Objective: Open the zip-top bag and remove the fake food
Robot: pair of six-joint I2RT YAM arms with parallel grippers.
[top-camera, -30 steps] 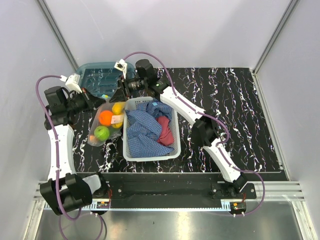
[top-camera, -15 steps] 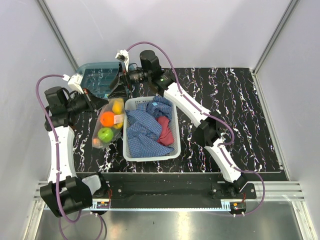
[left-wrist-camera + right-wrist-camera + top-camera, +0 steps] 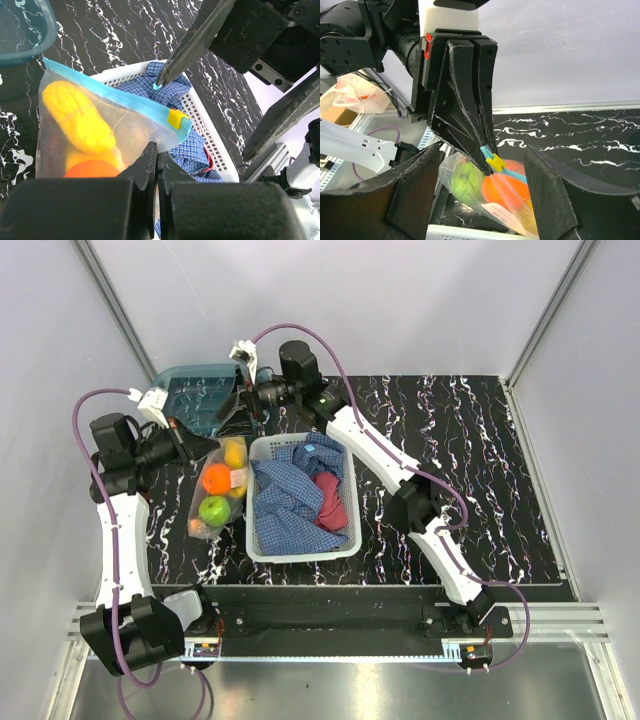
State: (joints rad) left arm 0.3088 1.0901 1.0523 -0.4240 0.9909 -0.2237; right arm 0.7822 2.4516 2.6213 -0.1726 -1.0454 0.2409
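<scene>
Left claw (image 3: 156, 150) is clamped on the bag (image 3: 213, 502) at its zip, near the tabletop's (image 3: 480, 460) left edge, food (image 3: 216, 478) inside. Right claw (image 3: 238, 415) gapes. Tabletop black, white-veined; walls (image 3: 400, 300) white. The bag's tag (image 3: 238, 479) is unreadable.

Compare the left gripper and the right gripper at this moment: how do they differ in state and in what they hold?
The left gripper is shut; the right gripper stands open. The left gripper pinches the zip-top bag beside its yellow slider; the right gripper holds nothing. The left gripper comes from the table's left side, the right gripper from the right side. Both point at the bag's zipped mouth.
</scene>
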